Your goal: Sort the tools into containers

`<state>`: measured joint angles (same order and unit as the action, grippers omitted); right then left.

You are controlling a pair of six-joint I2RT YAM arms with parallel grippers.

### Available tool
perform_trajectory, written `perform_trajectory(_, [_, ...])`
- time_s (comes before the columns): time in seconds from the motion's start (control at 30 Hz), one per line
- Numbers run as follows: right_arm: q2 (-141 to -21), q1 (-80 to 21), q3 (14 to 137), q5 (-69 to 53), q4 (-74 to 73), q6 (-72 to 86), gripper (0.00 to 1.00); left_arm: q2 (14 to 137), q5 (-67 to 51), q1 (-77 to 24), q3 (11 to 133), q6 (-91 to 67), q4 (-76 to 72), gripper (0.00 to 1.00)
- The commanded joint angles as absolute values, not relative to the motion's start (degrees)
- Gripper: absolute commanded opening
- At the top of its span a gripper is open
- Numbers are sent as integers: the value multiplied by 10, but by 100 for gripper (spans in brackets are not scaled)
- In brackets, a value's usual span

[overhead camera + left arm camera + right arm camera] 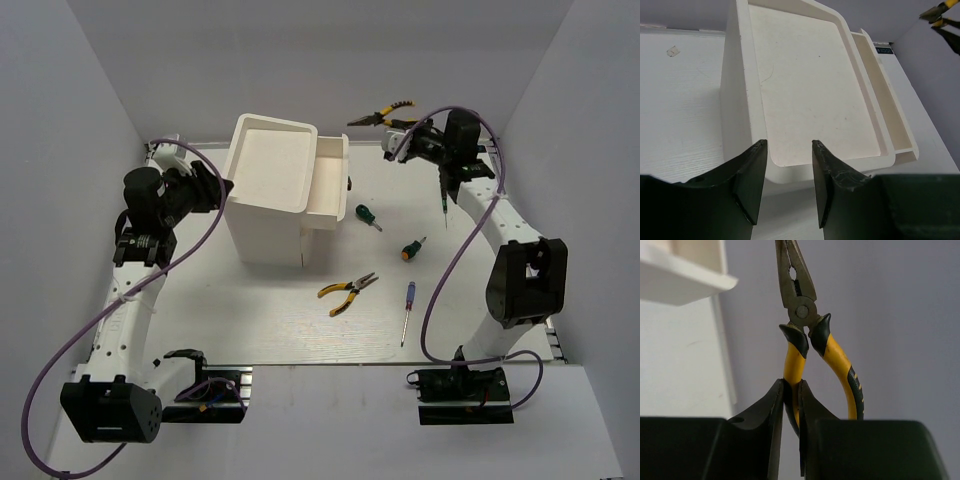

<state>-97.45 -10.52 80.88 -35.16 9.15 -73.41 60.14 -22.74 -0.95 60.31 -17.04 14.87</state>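
Observation:
My right gripper (397,137) is shut on one handle of yellow-and-black pliers (380,116) and holds them in the air at the far right, right of the narrow white bin (330,180). In the right wrist view the pliers (802,325) point up from my gripper (791,385). My left gripper (222,187) is open and empty beside the tall white bin (268,185), whose empty inside (810,85) shows past my gripper (788,146). On the table lie second pliers (346,292), a green screwdriver (368,216), an orange-green screwdriver (411,248) and a blue-handled screwdriver (406,310).
Grey walls enclose the table on the left, back and right. The right arm's purple cable (450,270) loops over the table's right side. The held pliers also show at the top right of the left wrist view (942,20).

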Motion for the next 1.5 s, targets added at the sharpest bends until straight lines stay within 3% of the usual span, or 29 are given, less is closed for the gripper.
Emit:
perform_trajectory(0.0, [-962, -105, 849, -406, 198, -734, 0, 577, -231, -11, 593, -172, 149, 51])
perform_trajectory(0.6, [-1029, -122, 866, -540, 220, -932, 0, 577, -226, -11, 583, -172, 149, 51])
perform_trajectory(1.4, [-1053, -145, 881, -660, 4, -1200, 0, 583, -226, -11, 572, -178, 139, 51])
perform_trajectory(1.43, [-1055, -146, 885, -661, 2, -1209, 1, 583, -226, -11, 572, -178, 139, 51])
perform_trajectory(1.47, [-1059, -144, 898, -664, -37, -1231, 15, 583, -226, -11, 572, -178, 139, 51])
